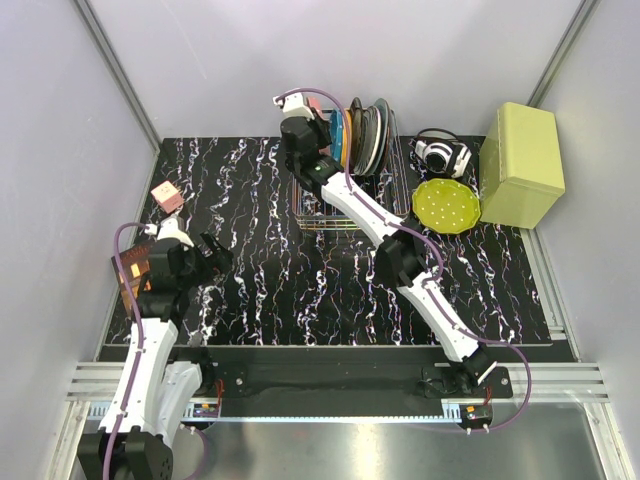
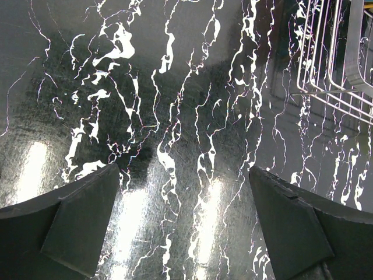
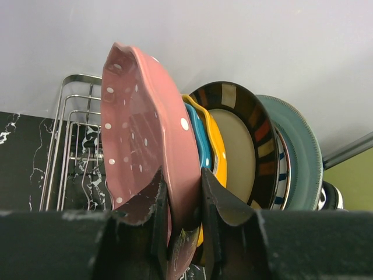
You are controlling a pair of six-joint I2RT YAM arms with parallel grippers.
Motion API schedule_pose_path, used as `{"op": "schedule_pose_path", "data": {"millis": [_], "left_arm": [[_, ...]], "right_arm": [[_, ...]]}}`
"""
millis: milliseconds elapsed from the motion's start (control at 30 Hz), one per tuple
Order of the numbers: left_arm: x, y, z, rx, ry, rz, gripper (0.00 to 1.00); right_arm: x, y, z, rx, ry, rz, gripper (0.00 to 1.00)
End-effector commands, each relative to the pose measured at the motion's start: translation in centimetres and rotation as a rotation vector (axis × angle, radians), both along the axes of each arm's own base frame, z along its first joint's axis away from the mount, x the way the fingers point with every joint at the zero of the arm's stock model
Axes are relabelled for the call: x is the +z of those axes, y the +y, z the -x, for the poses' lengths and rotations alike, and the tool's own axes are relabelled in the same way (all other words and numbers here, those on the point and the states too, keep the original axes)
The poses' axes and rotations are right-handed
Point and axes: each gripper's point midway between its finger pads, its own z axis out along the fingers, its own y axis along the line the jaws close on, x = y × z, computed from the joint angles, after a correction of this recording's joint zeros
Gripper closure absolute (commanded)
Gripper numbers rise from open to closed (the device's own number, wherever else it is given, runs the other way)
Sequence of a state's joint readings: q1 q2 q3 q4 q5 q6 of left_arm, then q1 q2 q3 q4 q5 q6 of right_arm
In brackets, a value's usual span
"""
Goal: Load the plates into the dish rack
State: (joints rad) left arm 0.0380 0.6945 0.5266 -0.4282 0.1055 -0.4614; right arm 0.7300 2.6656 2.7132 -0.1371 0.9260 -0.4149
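Jaws of the right gripper (image 3: pixel 182 198) are closed on the rim of the pink plate (image 3: pixel 140 128), held upright for slotting into the dish rack (image 3: pixel 65 116), while those of the left gripper (image 2: pixel 183 204) are spread wide.

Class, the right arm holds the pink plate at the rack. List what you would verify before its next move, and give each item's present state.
1. Grip: right gripper has its jaws shut on the pink plate: ok.
2. The pink plate stands upright beside the blue plate and orange plate: ok.
3. Its lower edge is seated in a dish rack slot: cannot tell, hidden by the jaws.
4. Clearance: left gripper is open and away from the plates: ok.
5. All four loaded: not ok, the yellow-green plate lies outside the dish rack.
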Motion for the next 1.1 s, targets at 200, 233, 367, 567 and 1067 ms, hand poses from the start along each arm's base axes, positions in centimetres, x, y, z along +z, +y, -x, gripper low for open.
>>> {"op": "schedule_pose_path", "data": {"millis": [200,233,367,567,1067], "left_arm": [[0.9,-0.3,-0.7,-0.015,-0.047,0.019,0.01],[0.9,-0.3,-0.8,-0.015,-0.048,0.019,0.01],[0.9,-0.5,-0.8,-0.021,-0.049,0.020,0.01],[0.8,-0.4,-0.8,-0.019,-0.052,0.020,0.01],[0.6,-0.5,-0.7,-0.025,-0.041,0.024,0.01]], "right_arm": [[7.9,-2.4,0.4,-0.122,-0.247,-0.279,1.00],[7.8,-2.6,0.5,-0.137,-0.250,-0.283,1.00],[7.2,-3.0,0.5,-0.163,-0.239,-0.257,1.00],[6.5,-3.3,0.3,-0.177,-0.229,-0.244,1.00],[2.7,-1.7,-0.8,-0.122,-0.176,-0.212,0.96]]}}
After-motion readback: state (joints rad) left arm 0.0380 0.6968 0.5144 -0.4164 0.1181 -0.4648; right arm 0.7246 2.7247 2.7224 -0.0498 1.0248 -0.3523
